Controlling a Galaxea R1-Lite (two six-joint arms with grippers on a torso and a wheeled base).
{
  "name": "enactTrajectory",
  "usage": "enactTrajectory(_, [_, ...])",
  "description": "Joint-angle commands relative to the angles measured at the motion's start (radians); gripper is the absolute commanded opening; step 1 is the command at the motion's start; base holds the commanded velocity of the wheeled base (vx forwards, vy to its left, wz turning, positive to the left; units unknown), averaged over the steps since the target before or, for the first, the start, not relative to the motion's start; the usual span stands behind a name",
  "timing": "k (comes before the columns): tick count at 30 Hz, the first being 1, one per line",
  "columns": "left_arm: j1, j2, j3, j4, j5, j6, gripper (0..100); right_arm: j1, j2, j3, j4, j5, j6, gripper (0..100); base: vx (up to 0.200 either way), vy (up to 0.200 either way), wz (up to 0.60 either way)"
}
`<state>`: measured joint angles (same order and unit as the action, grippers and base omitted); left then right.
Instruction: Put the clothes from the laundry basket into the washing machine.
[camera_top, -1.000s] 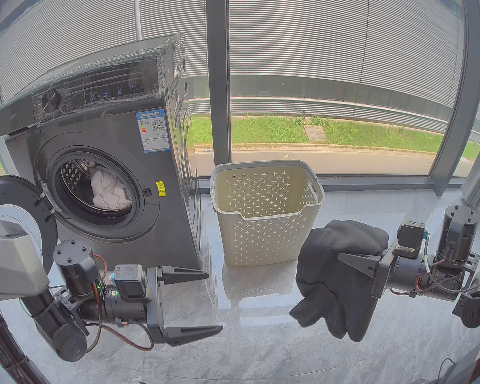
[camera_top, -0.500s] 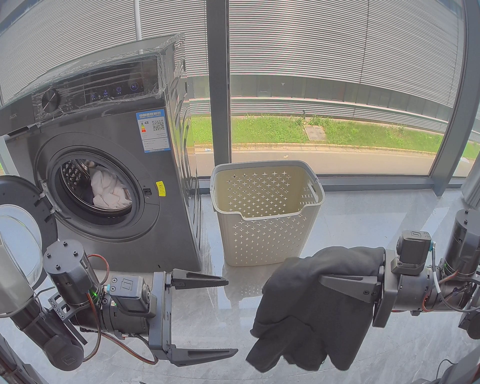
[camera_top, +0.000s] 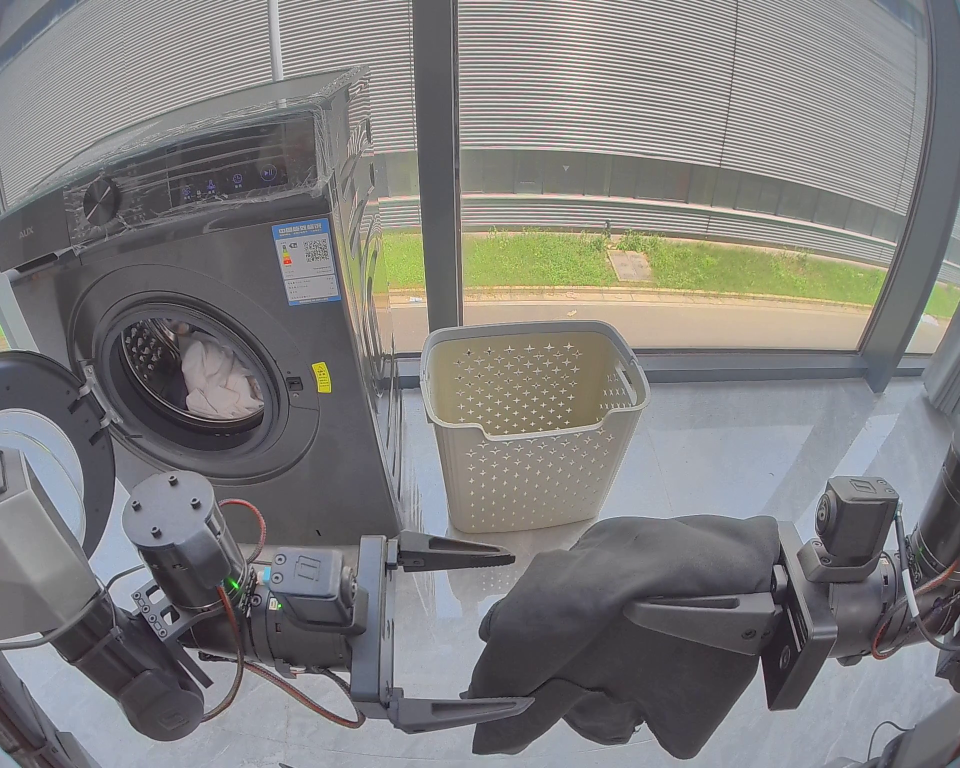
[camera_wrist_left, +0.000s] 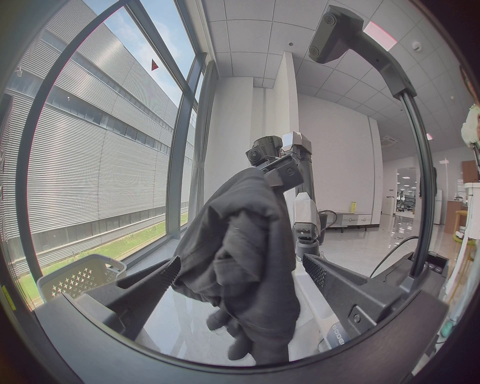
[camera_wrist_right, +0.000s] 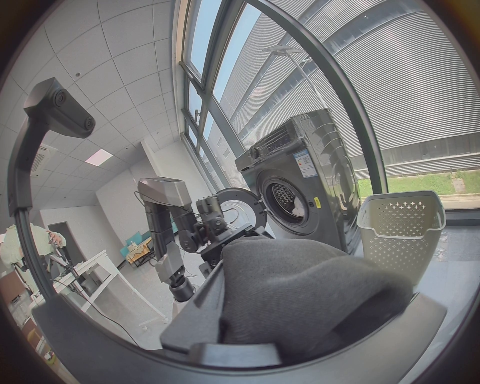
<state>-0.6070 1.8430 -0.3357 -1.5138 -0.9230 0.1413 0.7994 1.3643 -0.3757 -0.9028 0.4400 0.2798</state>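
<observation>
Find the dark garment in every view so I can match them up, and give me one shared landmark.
Head view: the dark garment hangs low, right of centre, nearer the camera than the laundry basket.
Left wrist view: the garment is in the middle of the picture.
Right wrist view: it bulks in the near foreground.
Shared landmark: the pale laundry basket.

Glossy grey floor (camera_top: 700, 440) — beyond the window (camera_top: 680, 100), a grass strip (camera_top: 620, 262).
</observation>
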Motion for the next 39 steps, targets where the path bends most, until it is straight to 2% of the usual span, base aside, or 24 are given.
enactTrajectory(1, [-0.008,0.067,-0.068,0.000,0.007,-0.002,100,0.043,-0.013,-0.018,-0.001,0.006,0.013,0,0.000,0.000,0.00])
enactTrajectory(3, [-0.008,0.070,-0.068,0.000,0.007,-0.002,100,0.043,-0.014,-0.018,-0.001,0.006,0.013,0,0.000,0.000,0.00])
enactTrajectory(5, [-0.014,0.105,-0.098,-0.002,0.009,-0.003,100,0.073,-0.013,-0.049,-0.001,0.006,0.030,0,0.000,0.000,0.00])
enactTrajectory(8, [-0.065,0.113,-0.121,0.000,0.038,-0.009,100,0.087,-0.007,-0.065,-0.001,0.006,0.038,0,0.000,0.000,0.00])
enactTrajectory(10, [-0.094,0.114,-0.120,-0.002,0.058,-0.019,100,0.089,-0.005,-0.072,-0.001,0.006,0.038,0,0.000,0.000,0.00])
enactTrajectory(11, [-0.151,0.116,-0.115,-0.005,0.088,-0.043,100,0.089,-0.001,-0.086,-0.001,0.006,0.038,0,0.000,0.000,0.00])
enactTrajectory(14, [-0.194,0.122,-0.120,-0.009,0.110,-0.058,100,0.090,0.007,-0.104,-0.001,0.006,0.038,0,0.000,0.000,0.00])
enactTrajectory(22, [-0.206,0.191,-0.193,-0.011,0.125,-0.062,100,0.133,0.007,-0.117,-0.001,0.005,0.047,0,0.000,0.000,0.00])
enactTrajectory(25, [-0.232,0.217,-0.249,-0.020,0.184,-0.094,100,0.138,0.013,-0.124,-0.001,0.006,0.052,0,0.000,0.000,0.00])
enactTrajectory(28, [-0.257,0.231,-0.253,-0.037,0.213,-0.118,100,0.138,0.019,-0.137,-0.001,0.006,0.055,0,0.000,0.000,0.00])
enactTrajectory(39, [-0.266,0.280,-0.264,-0.037,0.246,-0.120,100,0.139,0.021,-0.167,-0.001,0.005,0.062,0,0.000,0.000,0.00])
